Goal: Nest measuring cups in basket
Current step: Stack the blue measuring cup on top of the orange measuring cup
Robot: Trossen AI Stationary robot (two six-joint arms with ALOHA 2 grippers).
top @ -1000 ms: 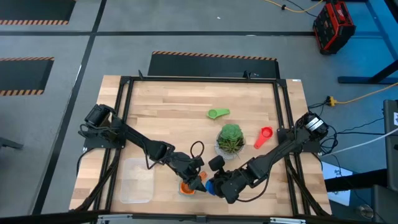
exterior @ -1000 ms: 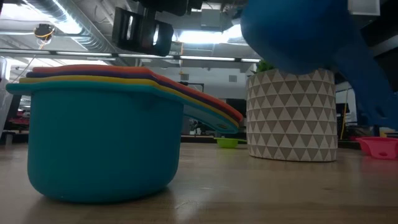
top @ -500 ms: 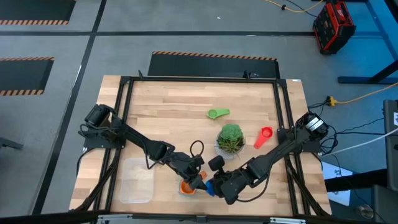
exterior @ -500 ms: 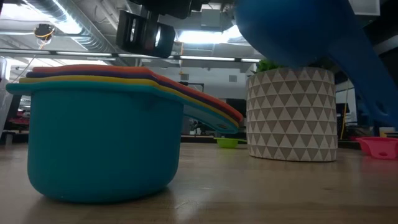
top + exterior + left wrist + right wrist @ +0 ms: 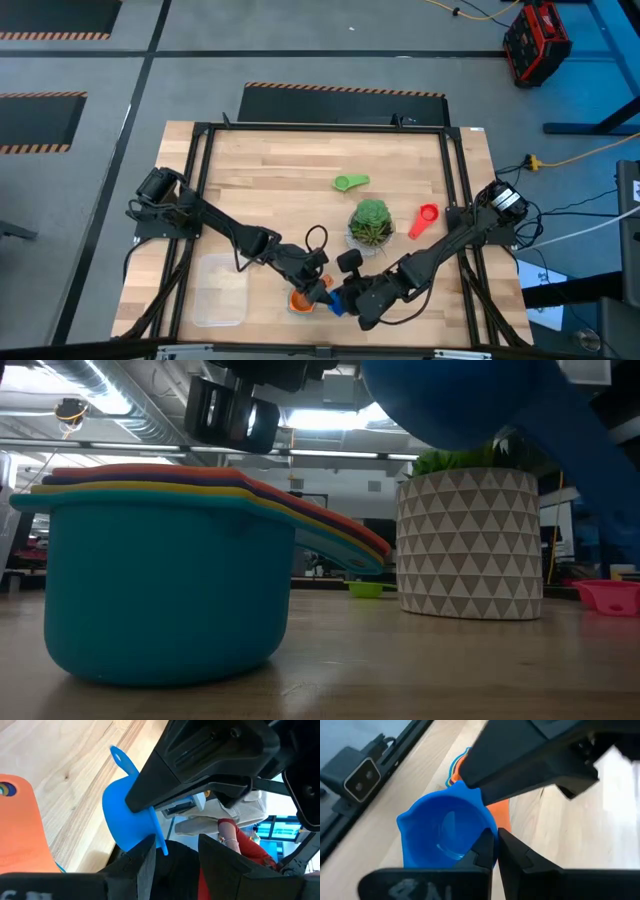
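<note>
A stack of nested measuring cups point(image 5: 160, 580), teal outermost and orange on top point(image 5: 300, 300), stands on the table near its near edge. My right gripper point(image 5: 496, 851) is shut on a blue measuring cup point(image 5: 445, 835), which it holds in the air beside the stack point(image 5: 470, 400). My left gripper point(image 5: 177, 862) is open right next to the blue cup point(image 5: 127, 820). A green cup point(image 5: 350, 182) and a red cup point(image 5: 425, 218) lie apart on the table. The clear basket point(image 5: 220, 290) sits left of the stack. My right gripper pinches the blue cup at its rim wall point(image 5: 489, 831), on the side nearest the wrist; one finger point(image 5: 484, 849) seems to be over the bowl and the other outside. The cup is lifted clear, its mouth facing the wrist camera. My left gripper: I cannot tell whether it touches the cup's rim point(image 5: 157, 837).
A potted plant in a patterned white pot point(image 5: 470, 540) stands just behind the two grippers point(image 5: 371, 225). Black frame rails point(image 5: 195, 180) run along the table's left and right sides. Bare wood lies toward the far edge.
My right gripper has raised the blue cup a little and carried it slightly toward the stack; in the low view the cup now clears the top of the plant pot. The stack has stayed put.
</note>
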